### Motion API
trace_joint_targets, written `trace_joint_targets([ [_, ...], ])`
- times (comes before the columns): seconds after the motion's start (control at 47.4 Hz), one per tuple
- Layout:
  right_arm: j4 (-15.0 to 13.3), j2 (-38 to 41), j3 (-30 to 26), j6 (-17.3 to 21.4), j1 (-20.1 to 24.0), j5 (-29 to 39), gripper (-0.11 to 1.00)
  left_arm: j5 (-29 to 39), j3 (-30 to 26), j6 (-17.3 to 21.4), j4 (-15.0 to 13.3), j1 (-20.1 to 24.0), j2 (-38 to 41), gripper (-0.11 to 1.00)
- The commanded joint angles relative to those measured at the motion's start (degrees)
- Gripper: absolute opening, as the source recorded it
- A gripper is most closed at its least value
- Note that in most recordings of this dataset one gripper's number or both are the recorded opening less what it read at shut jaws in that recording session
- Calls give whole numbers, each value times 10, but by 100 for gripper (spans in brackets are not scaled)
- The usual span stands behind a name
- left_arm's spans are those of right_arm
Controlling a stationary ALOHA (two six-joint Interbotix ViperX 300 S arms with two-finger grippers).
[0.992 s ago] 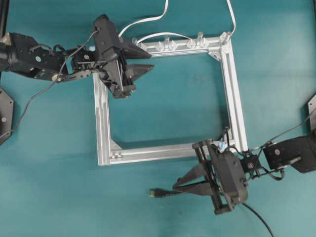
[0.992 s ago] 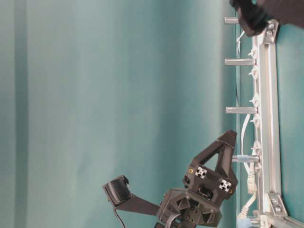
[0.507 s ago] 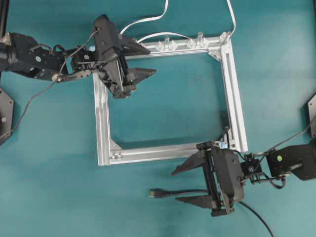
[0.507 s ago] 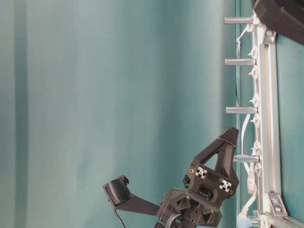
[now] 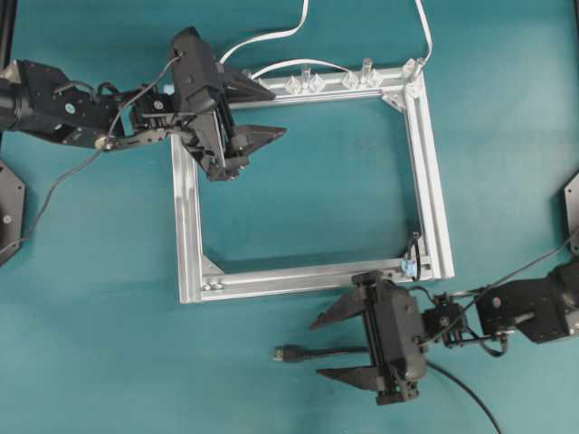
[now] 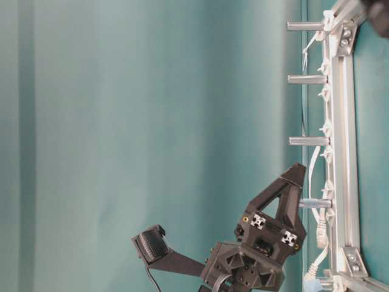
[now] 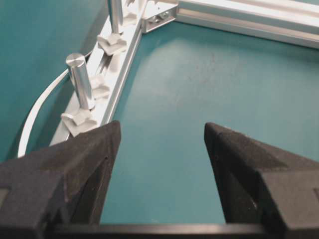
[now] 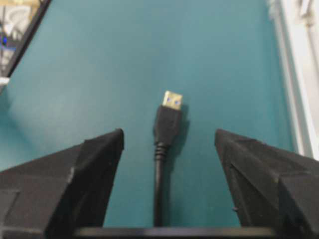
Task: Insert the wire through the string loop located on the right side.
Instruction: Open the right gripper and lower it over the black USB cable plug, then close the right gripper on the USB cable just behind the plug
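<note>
1. Overhead view shows the big metal frame [image 5: 308, 172] lying flat on the green tabletop [image 5: 109, 344]. It is the biggest thing here.
2. Right gripper [image 5: 335, 348] sits just outside the frame's near edge. Its fingers are wide apart and hold nothing.
3. Left gripper [image 5: 267, 113] hangs over the frame's far left corner, fingers apart too, and empty.
4. Lying loose on the tabletop between the right fingers is the wire [image 8: 158, 174]. Its plug [image 5: 287, 353] points away from the gripper.
5. Close on the wire just behind the plug, I think, so the tip stays straight.
6. At the frame's near right corner stands the string loop [image 5: 412, 255]. It is tiny, so aim slowly.
7. Posts [image 7: 79, 79] and the white cable [image 5: 271, 38] are far off, not in the way.
</note>
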Motion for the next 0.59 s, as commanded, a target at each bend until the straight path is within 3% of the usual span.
trace_joint_targets([
  [0.0, 1, 2, -19, -1, 9, 8, 85, -2, -4, 3, 2, -2, -16, 67],
  [0.338, 17, 25, -29, -1, 11, 24, 84, 4, -4, 1, 2, -2, -15, 67],
  [0.57, 57, 41, -39, -10, 10, 24, 77, 4, -4, -1, 2, -2, -16, 67],
])
